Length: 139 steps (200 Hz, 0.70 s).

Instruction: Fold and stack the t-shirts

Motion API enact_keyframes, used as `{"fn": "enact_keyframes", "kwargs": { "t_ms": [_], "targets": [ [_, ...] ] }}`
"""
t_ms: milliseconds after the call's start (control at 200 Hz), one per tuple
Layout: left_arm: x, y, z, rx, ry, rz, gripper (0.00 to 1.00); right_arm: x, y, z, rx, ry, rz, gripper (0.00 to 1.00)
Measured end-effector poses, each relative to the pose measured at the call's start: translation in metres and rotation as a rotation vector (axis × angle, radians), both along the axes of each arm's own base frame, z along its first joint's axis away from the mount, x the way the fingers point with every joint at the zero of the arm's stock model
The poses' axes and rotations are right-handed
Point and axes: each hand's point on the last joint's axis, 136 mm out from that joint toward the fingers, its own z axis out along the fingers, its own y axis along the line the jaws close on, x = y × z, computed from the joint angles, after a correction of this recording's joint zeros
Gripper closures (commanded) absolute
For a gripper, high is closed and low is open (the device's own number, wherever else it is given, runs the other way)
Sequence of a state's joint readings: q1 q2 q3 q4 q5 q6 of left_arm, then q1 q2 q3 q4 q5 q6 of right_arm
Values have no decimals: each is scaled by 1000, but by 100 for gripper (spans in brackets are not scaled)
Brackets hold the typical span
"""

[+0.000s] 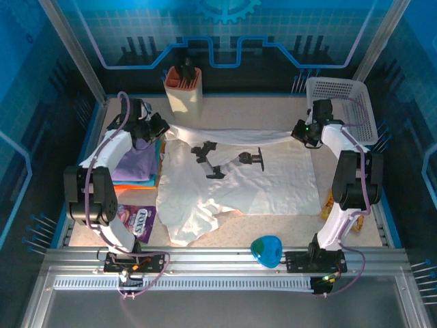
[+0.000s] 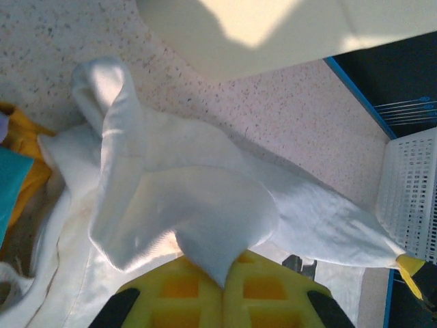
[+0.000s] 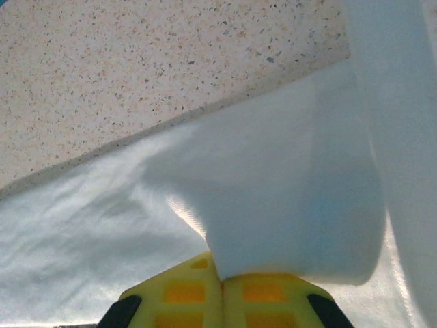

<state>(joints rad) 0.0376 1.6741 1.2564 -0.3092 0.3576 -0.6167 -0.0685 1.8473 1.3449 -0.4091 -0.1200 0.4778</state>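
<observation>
We see the left gripper [image 2: 224,279] clenched on a bunched corner of the white t-shirt [image 2: 177,205]. The right gripper [image 3: 222,277] is pinched tight on the same shirt's far edge. The cloth stretches between them and spreads out toward us.

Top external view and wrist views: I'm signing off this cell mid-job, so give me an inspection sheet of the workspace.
Surface: speckled beige tabletop, bare at the far side.
Job's things: large white cloth t-shirt with dark marks spread centrally; folded lavender-purple and orange-edged garments stacked left.
Clutter: shiny purple snack packet near-left; blue rounded object at near edge; beige tool holder and white perforated plastic basket far side.
End effectors: left end effector and right end effector shut on the t-shirt's far edge.
Cables: purple cables along both arms.
Surroundings: blue-lit enclosure walls; metal front rail.
</observation>
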Motion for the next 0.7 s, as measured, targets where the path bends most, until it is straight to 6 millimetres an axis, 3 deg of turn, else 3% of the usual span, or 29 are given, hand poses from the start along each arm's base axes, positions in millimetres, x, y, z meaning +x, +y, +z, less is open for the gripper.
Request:
{"fn": "enact_keyframes", "kwargs": {
  "t_ms": [695],
  "targets": [
    [-65,-3,-31,-19,164,5,100,-45,-5,-35,-18,179,-19,100]
  ]
}}
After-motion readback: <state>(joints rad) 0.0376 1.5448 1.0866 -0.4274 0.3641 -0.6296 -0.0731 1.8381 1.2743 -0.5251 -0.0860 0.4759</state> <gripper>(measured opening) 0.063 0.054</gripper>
